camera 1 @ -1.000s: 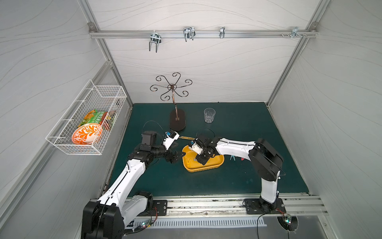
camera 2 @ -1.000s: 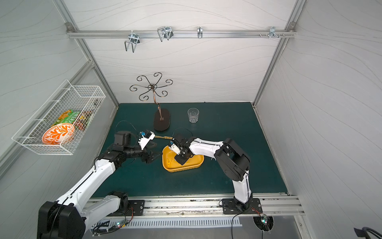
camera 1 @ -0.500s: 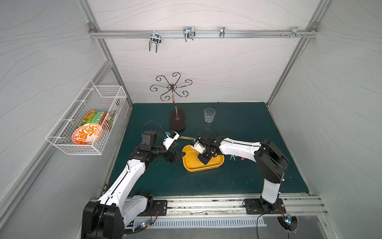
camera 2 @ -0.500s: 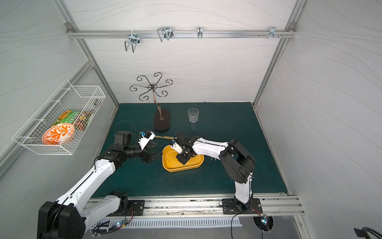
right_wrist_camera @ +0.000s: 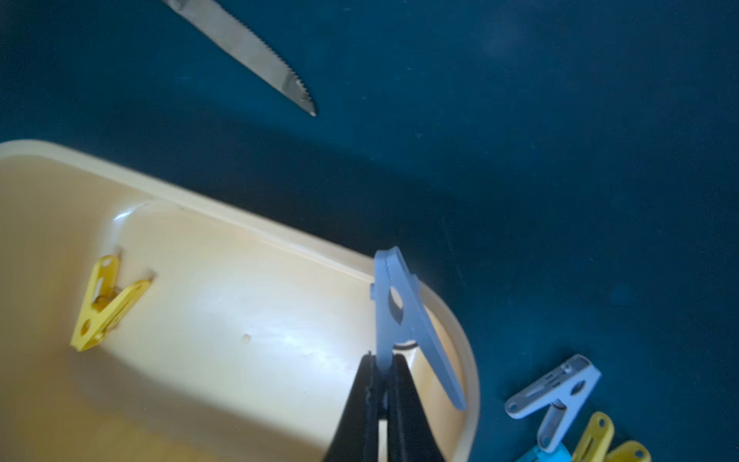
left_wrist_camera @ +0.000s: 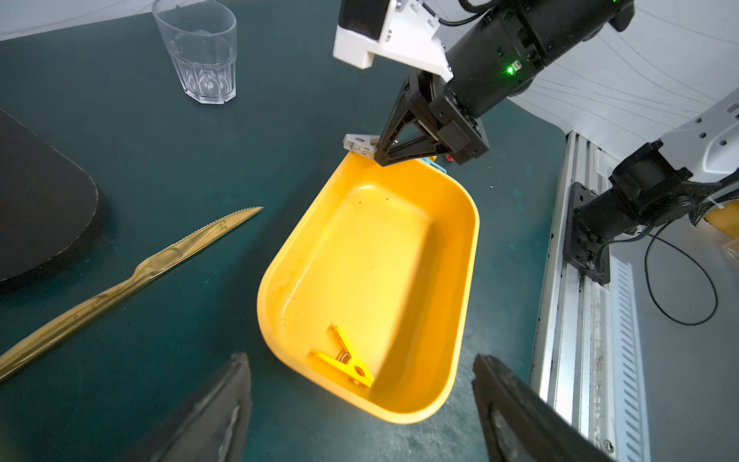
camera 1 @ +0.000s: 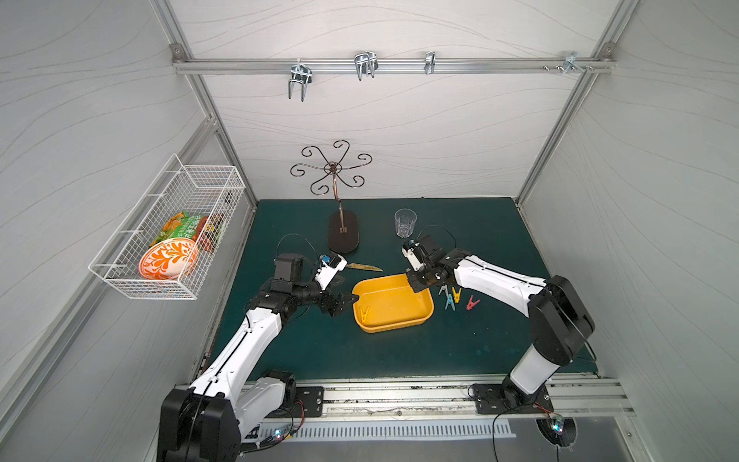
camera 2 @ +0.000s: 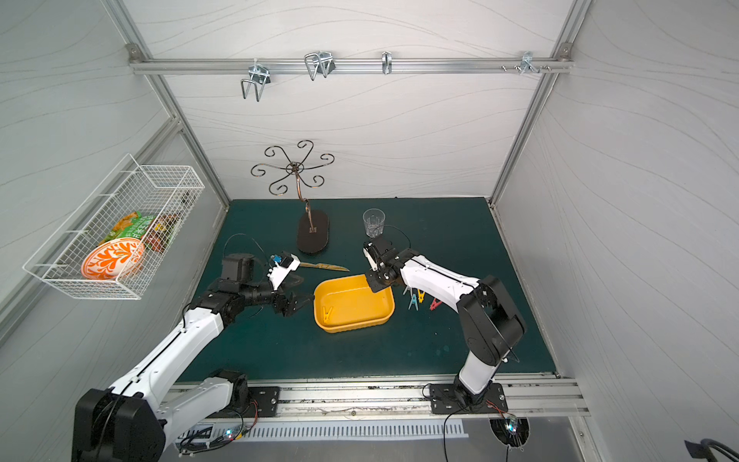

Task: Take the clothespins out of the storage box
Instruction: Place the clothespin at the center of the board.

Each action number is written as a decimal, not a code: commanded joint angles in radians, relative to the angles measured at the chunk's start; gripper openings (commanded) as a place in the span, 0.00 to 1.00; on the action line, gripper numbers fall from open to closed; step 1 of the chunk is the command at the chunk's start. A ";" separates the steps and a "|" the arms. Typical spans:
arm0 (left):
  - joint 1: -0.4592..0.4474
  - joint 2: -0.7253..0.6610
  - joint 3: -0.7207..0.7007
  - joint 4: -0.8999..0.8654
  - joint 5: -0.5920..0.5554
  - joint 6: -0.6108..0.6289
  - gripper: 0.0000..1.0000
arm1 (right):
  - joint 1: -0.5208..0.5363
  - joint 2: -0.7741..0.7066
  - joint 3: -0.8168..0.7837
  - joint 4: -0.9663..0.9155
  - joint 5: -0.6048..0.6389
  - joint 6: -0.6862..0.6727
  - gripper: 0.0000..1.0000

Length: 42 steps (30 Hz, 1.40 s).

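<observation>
Our right pincer (right_wrist_camera: pixel 382 366) pinches a grey plastic clothespin (right_wrist_camera: pixel 400 316) over a corner of the shallow yellow-orange plastic storage box (camera 1: pixel 394 326).
One yellow plastic clothespin (camera 1: pixel 364 313) lies inside; four more clothespins (camera 1: pixel 454 298) lie beside it on the bench (camera 1: pixel 480 248); our left pincer (camera 1: pixel 343 301) stands spread.

1. The left end effector (left_wrist_camera: pixel 360 357) stands open, facing the storage box (left_wrist_camera: pixel 472 224) on the table (left_wrist_camera: pixel 120 140).
2. One yellow clothespin (left_wrist_camera: pixel 346 360) lies in the box's left end.
3. The right end effector (left_wrist_camera: pixel 380 160) pinches a grey clothespin (left_wrist_camera: pixel 360 144) at the box's far right corner.
4. A gold knife (left_wrist_camera: pixel 132 276) lies beside the box.
</observation>
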 commanded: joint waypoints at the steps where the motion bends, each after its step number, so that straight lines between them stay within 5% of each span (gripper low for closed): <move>1: -0.002 0.013 0.013 0.044 0.021 0.002 0.89 | -0.034 -0.011 0.002 -0.076 0.126 0.126 0.03; 10: -0.002 0.025 0.018 0.049 0.025 0.003 0.89 | -0.131 0.051 0.005 -0.099 0.036 0.220 0.02; 29: -0.003 0.010 0.003 0.053 0.015 -0.005 0.89 | -0.159 -0.039 0.064 -0.108 -0.015 0.166 0.02; 42: -0.002 -0.004 -0.001 0.050 0.004 -0.005 0.89 | -0.260 0.101 0.068 -0.060 -0.052 0.176 0.02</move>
